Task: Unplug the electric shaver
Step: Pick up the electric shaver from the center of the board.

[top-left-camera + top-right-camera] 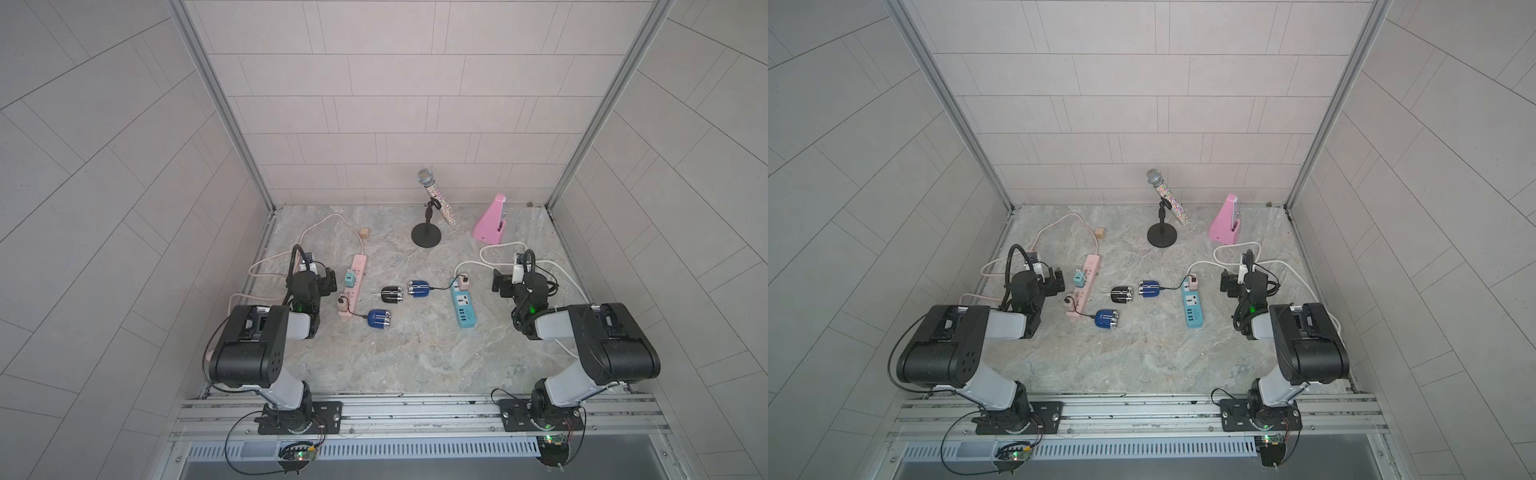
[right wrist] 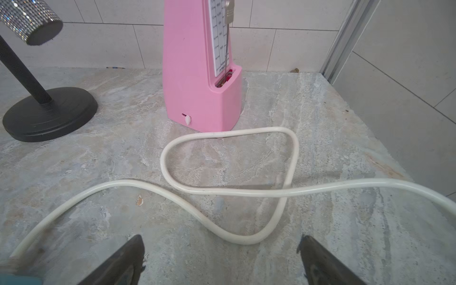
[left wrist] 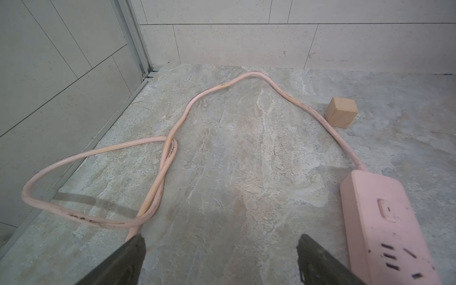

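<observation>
Nothing is under way yet. At the bottom of each wrist view, your left gripper (image 3: 220,237) and right gripper (image 2: 221,236) show two dark fingers spread wide over the bare table (image 1: 415,357), holding nothing. In both top views the arms sit at the table's left and right edges, apart from the shavers. Nearest, at lower centre, the near blue shaver (image 1: 379,319) lies with a black cable (image 1: 356,313) running to the pink-strip plug (image 1: 342,302) on the pink strip (image 1: 354,282). Just beyond it, the black shaver (image 1: 392,294) lies beside the far blue shaver (image 1: 419,289), whose lead goes right to the blue-strip plug (image 1: 464,282) at the far end of the blue strip (image 1: 464,309). The black shaver's lead looks loose, though it is too small to be sure. By my reading, you first pick one plugged shaver. Then bring the nearer gripper over its plug, close on the plug body rather than the cable, and pull straight off the strip while the other arm pins the strip. Farthest back stand a microphone (image 1: 436,199) and a pink metronome (image 2: 197,86). Its printed scale is too blurred to read, and no brand shows elsewhere.
</observation>
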`<move>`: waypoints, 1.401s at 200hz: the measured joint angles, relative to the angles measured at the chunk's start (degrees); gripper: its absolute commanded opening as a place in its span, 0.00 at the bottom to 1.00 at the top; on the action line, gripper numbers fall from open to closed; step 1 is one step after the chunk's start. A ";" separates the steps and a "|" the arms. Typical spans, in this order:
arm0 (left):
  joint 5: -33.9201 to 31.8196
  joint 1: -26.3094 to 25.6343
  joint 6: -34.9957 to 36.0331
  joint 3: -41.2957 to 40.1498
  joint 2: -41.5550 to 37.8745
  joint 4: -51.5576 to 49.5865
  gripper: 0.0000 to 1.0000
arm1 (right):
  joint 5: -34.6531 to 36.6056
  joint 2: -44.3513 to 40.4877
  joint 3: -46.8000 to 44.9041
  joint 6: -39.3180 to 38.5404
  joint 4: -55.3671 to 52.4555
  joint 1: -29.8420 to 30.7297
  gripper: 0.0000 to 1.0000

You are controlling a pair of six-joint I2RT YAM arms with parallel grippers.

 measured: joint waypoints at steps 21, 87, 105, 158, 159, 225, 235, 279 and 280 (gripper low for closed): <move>0.00 -0.02 0.00 0.00 0.00 0.00 1.00 | 0.00 0.00 0.00 0.00 0.00 0.00 0.99; 0.02 0.00 0.00 0.00 0.00 0.00 1.00 | 0.00 0.00 0.00 0.00 0.00 0.00 0.99; 0.02 0.00 0.00 0.00 0.00 0.00 1.00 | 0.00 0.00 0.00 0.00 0.00 0.00 0.99; 0.02 0.00 0.00 0.00 0.00 0.00 1.00 | -0.02 0.00 0.00 0.02 -0.04 -0.07 0.99; 0.02 0.00 0.00 0.00 0.00 0.00 1.00 | -0.02 0.00 0.00 0.02 -0.04 -0.07 0.99; 0.02 0.00 0.00 0.00 0.00 0.00 1.00 | -0.02 0.00 0.00 0.02 -0.04 -0.07 0.99; 0.02 0.00 0.00 0.00 0.00 0.00 1.00 | -0.04 0.00 0.00 0.02 -0.04 -0.07 0.99; 0.02 -0.04 0.04 0.74 -1.44 -3.45 1.00 | -0.42 -0.83 1.09 -0.15 -3.02 -0.07 0.99; 0.00 -0.07 0.07 0.85 -1.62 -3.87 1.00 | -0.39 -0.87 1.16 -0.15 -3.17 -0.07 0.99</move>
